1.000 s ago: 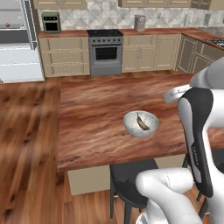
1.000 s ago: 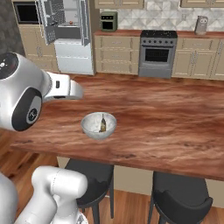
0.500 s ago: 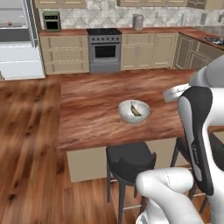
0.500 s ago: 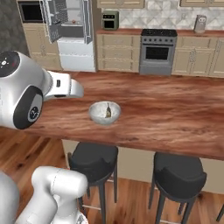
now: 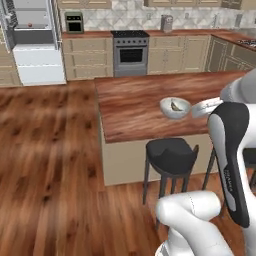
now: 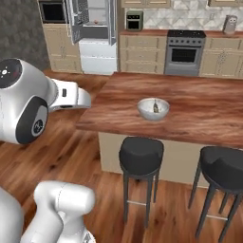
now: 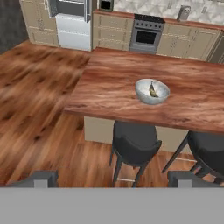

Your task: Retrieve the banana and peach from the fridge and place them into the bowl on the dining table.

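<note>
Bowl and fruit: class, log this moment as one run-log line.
banana: in bowl | peach: not in bowl | fridge: open | end effector: open, empty

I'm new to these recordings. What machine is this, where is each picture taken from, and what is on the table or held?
This is a rendered kitchen with a white robot arm on a driving base. Two pictures come from cameras on the base, behind the arm to its left and right; the third looks along its gripper, whose dark tips stand wide apart and hold nothing. On the long reddish-brown wooden dining table sits a small light grey bowl with a slim dark banana inside. Dark round stools stand at the table. Far back, the pale silver fridge stands open.
</note>
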